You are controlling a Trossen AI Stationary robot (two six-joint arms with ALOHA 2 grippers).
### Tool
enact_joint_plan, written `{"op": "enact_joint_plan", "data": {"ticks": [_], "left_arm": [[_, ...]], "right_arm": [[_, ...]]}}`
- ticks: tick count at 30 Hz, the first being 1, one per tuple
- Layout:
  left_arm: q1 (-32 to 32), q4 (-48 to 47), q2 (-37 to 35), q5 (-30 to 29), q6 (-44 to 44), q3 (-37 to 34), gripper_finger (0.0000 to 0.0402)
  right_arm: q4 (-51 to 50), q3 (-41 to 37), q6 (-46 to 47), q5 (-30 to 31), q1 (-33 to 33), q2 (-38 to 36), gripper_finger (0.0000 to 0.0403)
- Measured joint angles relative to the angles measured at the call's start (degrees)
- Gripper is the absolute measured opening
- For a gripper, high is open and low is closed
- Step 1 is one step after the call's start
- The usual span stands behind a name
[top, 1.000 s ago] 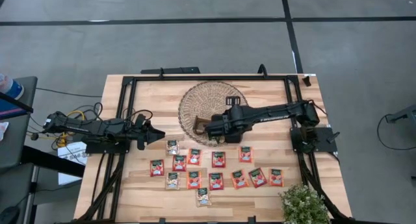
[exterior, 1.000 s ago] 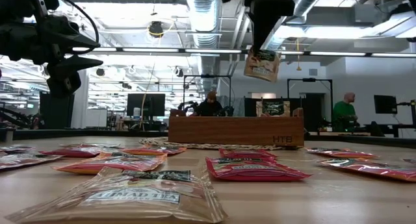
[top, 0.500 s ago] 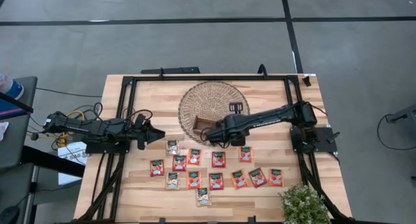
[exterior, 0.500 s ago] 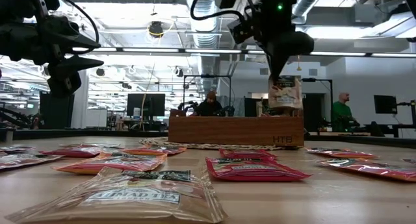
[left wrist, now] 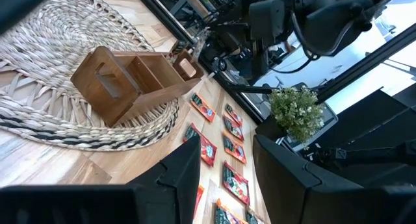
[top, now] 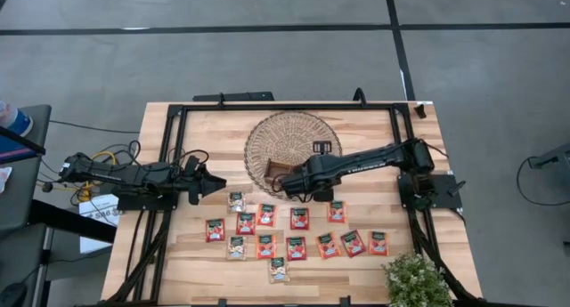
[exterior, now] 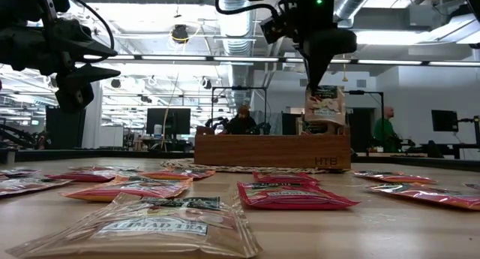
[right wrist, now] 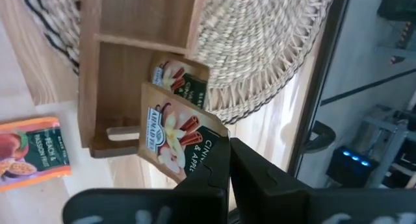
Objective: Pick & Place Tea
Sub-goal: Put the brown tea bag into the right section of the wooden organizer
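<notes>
My right gripper is shut on a whitish-beige tea sachet, which hangs just above the brown wooden divided tray. The tray stands on a round woven mat at the middle of the table. In the low view the sachet hangs over the tray. Another beige sachet stands in a tray compartment. Several red-orange sachets lie flat on the table's near half. My left gripper waits open at the table's left side. My right gripper pinches the beige sachet by its upper edge between its two fingers. The fingers slant down from above, coming from the table's right side. The sachet hangs roughly upright below them, its lower end close over the tray's rim.
A potted plant stands at the near right corner. Black frame rails run along the table's left, right and far sides. In the room behind, people sit at desks.
My right gripper has come down toward the tray, still shut on the beige sachet. The sachet hung tilted and high a second ago; now it hangs lower and nearly upright over the tray.
</notes>
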Motion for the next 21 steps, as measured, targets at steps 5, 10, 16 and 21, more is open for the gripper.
{"op": "enact_joint_plan", "data": {"ticks": [5, 10, 16, 21], "left_arm": [[0.0, 0.0, 0.0, -0.1, 0.0, 0.0, 0.0133], [0.0, 0.0, 0.0, -0.1, 0.0, 0.0, 0.0133], [0.0, 0.0, 0.0, -0.1, 0.0, 0.0, 0.0133], [0.0, -0.1, 0.0, -0.1, 0.0, 0.0, 0.0133]], "right_arm": [[0.3, 1.0, -0.4, 0.0, -0.9, -0.1, 0.0000], [2.1, 1.0, -1.5, 0.0, -1.4, 0.1, 0.0000], [4.3, 0.9, -2.2, 0.1, -1.6, 0.1, 0.0000], [4.4, -2.6, -2.1, 0.1, -1.7, 0.1, 0.0000]]}}
